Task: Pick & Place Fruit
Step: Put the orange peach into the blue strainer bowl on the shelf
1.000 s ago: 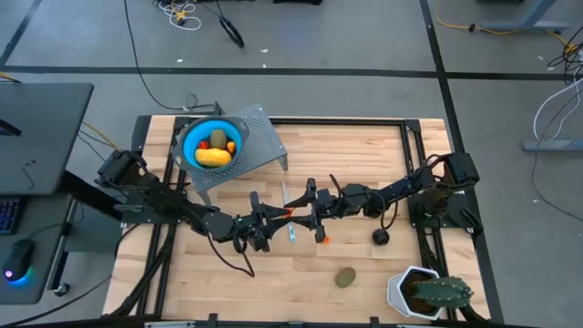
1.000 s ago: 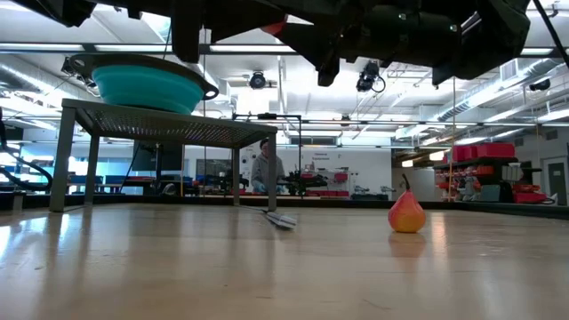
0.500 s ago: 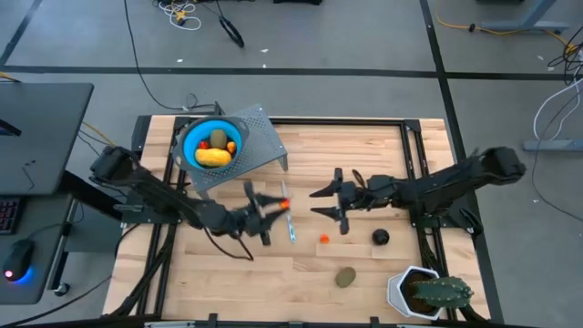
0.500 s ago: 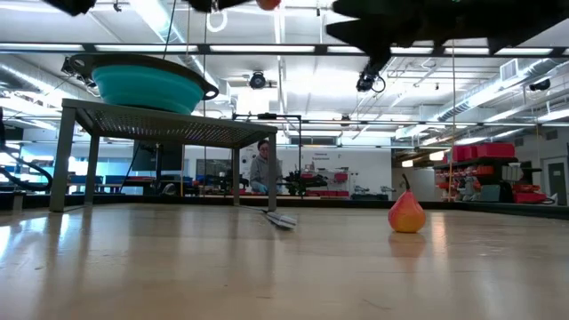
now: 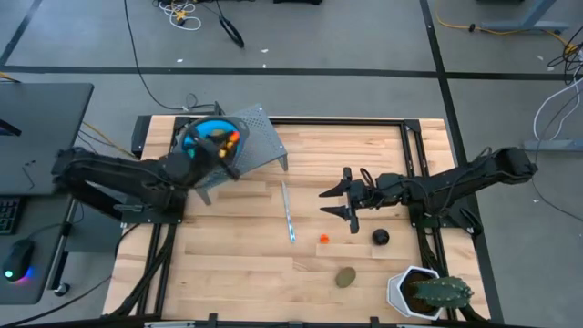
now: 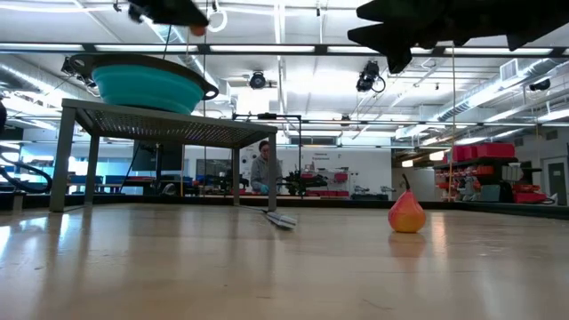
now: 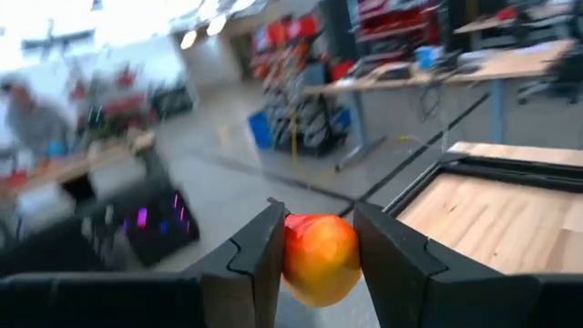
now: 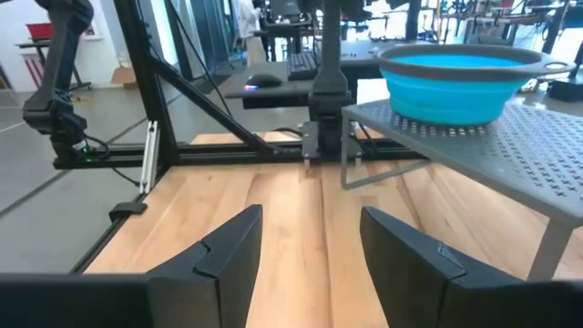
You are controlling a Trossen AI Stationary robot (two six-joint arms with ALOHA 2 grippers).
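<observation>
- The left pincer (image 7: 314,260) is raised over the blue bowl (image 5: 202,141) at the tabletop's far left, its fingers (image 7: 260,251) closed on a small orange-red fruit (image 7: 319,257)
- The bowl sits on a grey perforated stand (image 5: 260,146); yellow and orange pieces show inside it, partly hidden by the arm
- A thin silvery-blue stick (image 5: 288,211) lies on the wooden tabletop (image 5: 364,155) between the two arms
- A tiny orange-red ball (image 5: 323,239) rests just right of the stick's near end; the low view shows it as pear-shaped with a stem
- An olive-brown oval (image 5: 345,276) lies nearer the front edge
- The right pincer (image 5: 335,202) hovers above the middle of the tabletop, fingers spread apart with nothing between them
- A black ball (image 5: 380,237) sits just below the right arm
- A spiky green plant in a white pot (image 5: 421,292) stands at the front right corner
</observation>
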